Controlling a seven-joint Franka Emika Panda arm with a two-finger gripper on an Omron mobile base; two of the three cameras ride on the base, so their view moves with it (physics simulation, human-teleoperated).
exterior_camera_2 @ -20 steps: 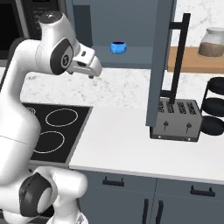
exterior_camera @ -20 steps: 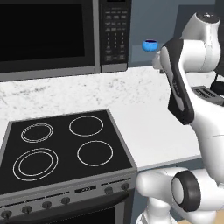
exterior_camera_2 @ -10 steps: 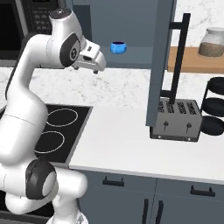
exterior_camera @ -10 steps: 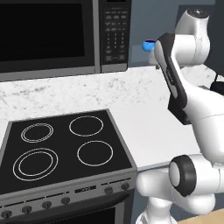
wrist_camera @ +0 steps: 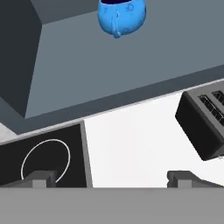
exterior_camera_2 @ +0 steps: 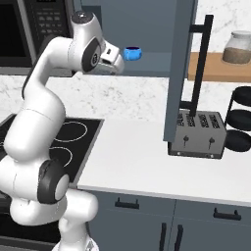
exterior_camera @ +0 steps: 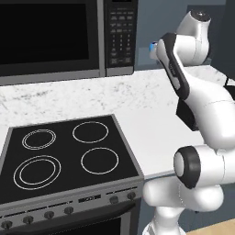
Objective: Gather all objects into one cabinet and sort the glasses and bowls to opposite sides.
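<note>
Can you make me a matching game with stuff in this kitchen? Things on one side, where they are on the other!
Things:
1. blue cup
2. toaster
3. jar
4. gripper

Places or states:
A. on the wooden shelf
B. open, holding nothing
C. on the white counter beside the stove
D. on the open cabinet's dark shelf

Pairs: 1-D, 2-C, 3-A, 4-B

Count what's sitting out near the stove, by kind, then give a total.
Blue cups: 1
Toasters: 1
Jars: 1
Microwaves: 1
Total: 4
</note>
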